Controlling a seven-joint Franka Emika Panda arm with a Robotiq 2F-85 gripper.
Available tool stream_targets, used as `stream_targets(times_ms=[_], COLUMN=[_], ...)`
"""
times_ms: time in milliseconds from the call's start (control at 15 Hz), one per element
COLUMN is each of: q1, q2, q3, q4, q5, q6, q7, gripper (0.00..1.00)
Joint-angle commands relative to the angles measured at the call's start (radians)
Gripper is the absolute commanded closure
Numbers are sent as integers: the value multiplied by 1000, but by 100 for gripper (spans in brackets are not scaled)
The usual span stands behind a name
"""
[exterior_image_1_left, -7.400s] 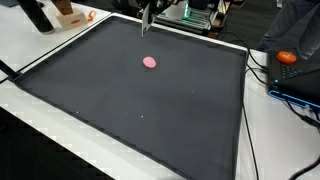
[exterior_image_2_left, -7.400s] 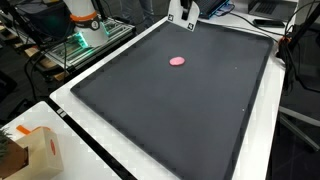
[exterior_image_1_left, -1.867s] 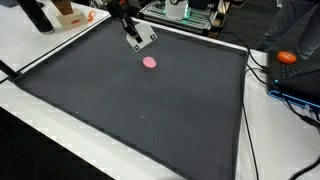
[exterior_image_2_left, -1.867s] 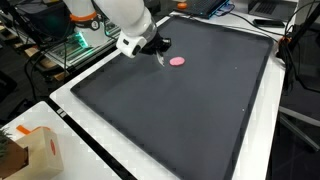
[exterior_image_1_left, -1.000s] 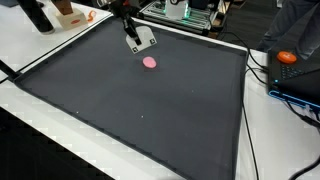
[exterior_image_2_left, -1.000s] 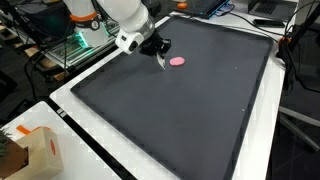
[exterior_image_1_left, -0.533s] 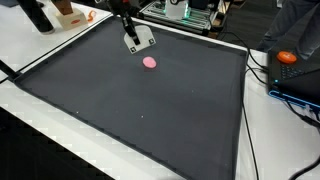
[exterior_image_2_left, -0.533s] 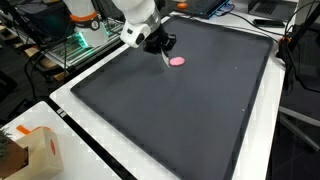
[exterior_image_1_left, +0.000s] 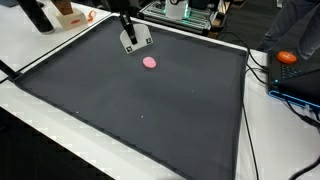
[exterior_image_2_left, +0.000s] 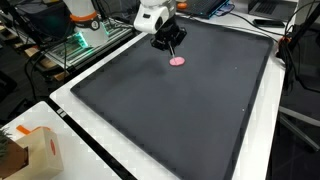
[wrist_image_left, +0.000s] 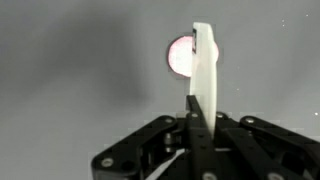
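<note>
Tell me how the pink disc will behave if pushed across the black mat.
The pink disc looks small and flat, so probably light; it should slide rather than tip. The black mat looks matte, so it may drag a little. The thin white plate in the gripper might flex against it.

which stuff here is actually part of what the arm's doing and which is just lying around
In use:
- white plate, clamped in the jaws
- pink disc, close by the plate's edge, on the black mat

Lying about:
- orange object, off the mat
- cardboard box, on the white table edge
</note>
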Motion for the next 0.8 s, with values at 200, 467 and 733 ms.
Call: stream_targets(times_ms=[200,467,733], q1=[43,80,112], q2=[-26,-55,-111], q3=[19,34,62], q4=[54,61,56], q5=[-219,-368,-524], q6=[-36,-62,-165], q7=[40,68,64], gripper=[99,99,99])
